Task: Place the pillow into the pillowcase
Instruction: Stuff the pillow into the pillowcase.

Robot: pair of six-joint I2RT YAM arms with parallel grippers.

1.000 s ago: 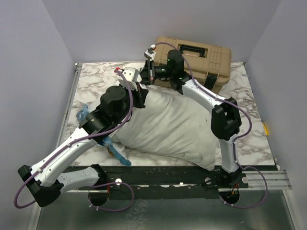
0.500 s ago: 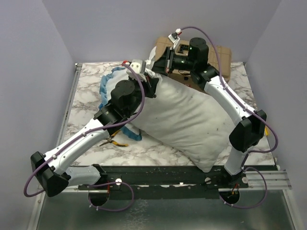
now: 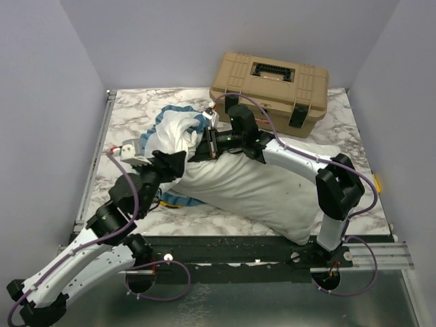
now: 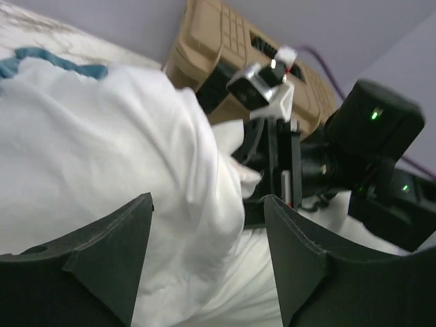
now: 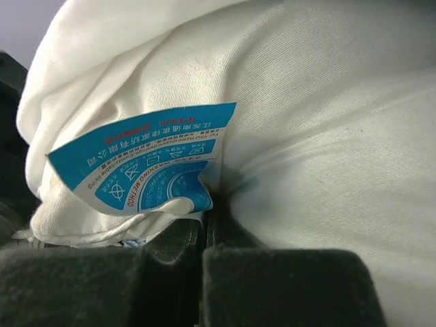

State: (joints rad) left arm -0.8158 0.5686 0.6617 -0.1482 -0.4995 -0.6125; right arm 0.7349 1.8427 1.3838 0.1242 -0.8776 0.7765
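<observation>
Left fingers [image 3: 176, 162]: spread wide, clamping nothing. In the wrist view, white cloth fills the gap between them and runs on past the tips. I cannot tell whether it touches either pad.

Right fingers [image 5: 204, 262]: pressed together on a fold of white fabric. I read this as the far corner of the pillow [image 3: 259, 194]. A blue care label [image 5: 139, 167] sits just above the tips, its lower edge tucked down against them.

The two sets of fingers face each other, near but apart. From the left wrist I see the right fingers straight ahead, beyond the cloth.

The pillow slopes down from its raised end toward the marble surface [image 3: 129, 112]. It stretches back from the right fingers, under the right arm, toward the near edge.

The pillowcase [image 3: 172, 133] is bunched in a heap ahead of the left fingers and just beside the right ones. Its white inside is showing and the blue frill [image 3: 158, 121] runs round its far side. I cannot tell whether the pillow's corner is inside the opening or only against it.

The tan case [image 3: 272, 82] is shut, and sits behind the right fingers, well apart from them.
</observation>
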